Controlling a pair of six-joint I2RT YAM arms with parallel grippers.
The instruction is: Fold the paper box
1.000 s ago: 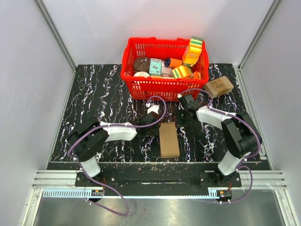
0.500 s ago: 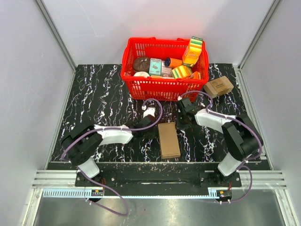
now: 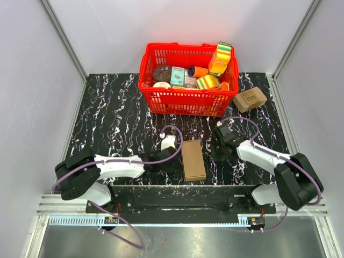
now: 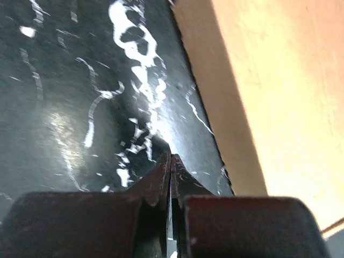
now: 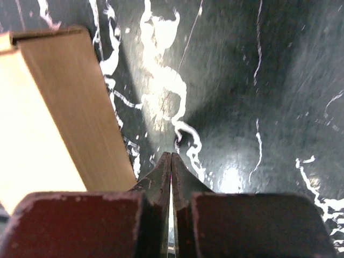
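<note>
Top external view: the paper box [image 3: 193, 160] lay closed and flat on the black marbled table [image 3: 118, 123], at 6 o'clock from the red basket [image 3: 185, 102] and between the two arms. The left gripper [image 3: 166, 160] sat low at the box's 9 o'clock, just beside its long edge. The right gripper [image 3: 217, 153] sat at the box's 3 o'clock, near it but apart. A smaller printed carton [image 3: 250, 99] rested at about 4 o'clock from the basket, well away from the box. The basket held assorted packaged goods.

In the left wrist view, the left gripper [image 4: 171, 161] was clenched, its dark fingers pressed together with nothing between them, close over the table. The box's brown side wall and top [image 4: 269, 80] filled the 2 o'clock part of that view, clear of the tips.

In the right wrist view, the right gripper [image 5: 171, 160] was likewise clenched on nothing. The box [image 5: 54, 118] stood at its 10 o'clock, one corner showing, with bare marbled surface between it and the fingertips.
</note>
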